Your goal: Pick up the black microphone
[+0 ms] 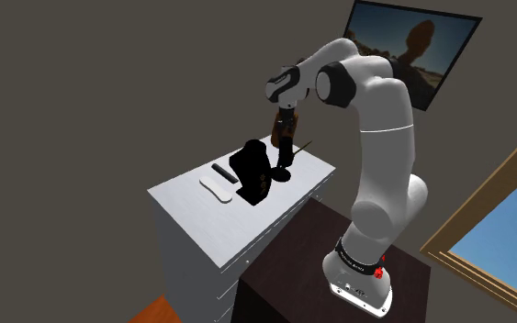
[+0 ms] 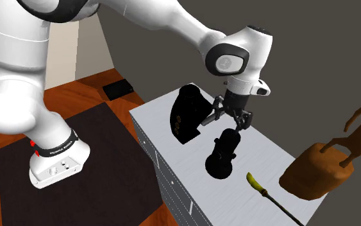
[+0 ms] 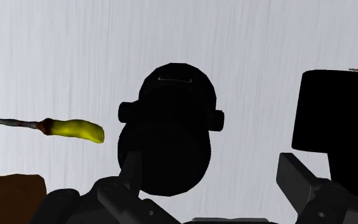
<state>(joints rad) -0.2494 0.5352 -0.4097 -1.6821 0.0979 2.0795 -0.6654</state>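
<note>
Between the wide-open fingers of the gripper [image 3: 209, 162], which hold nothing, the wrist view has the black microphone [image 3: 168, 137] nearer one finger than the other, with a yellow-tipped brush [image 3: 75, 130] beside it. The second exterior view sets the gripper just above the microphone's head, upright on the white cabinet [image 2: 272, 154], with a brown carved figure beyond. The shoulder view adds a flat white thing [image 1: 218, 190] (past a bulky black object [image 1: 252, 170]).

2 exteriors oppose, share microphone [image 2: 224, 154]; wrist overhead, close.
</note>
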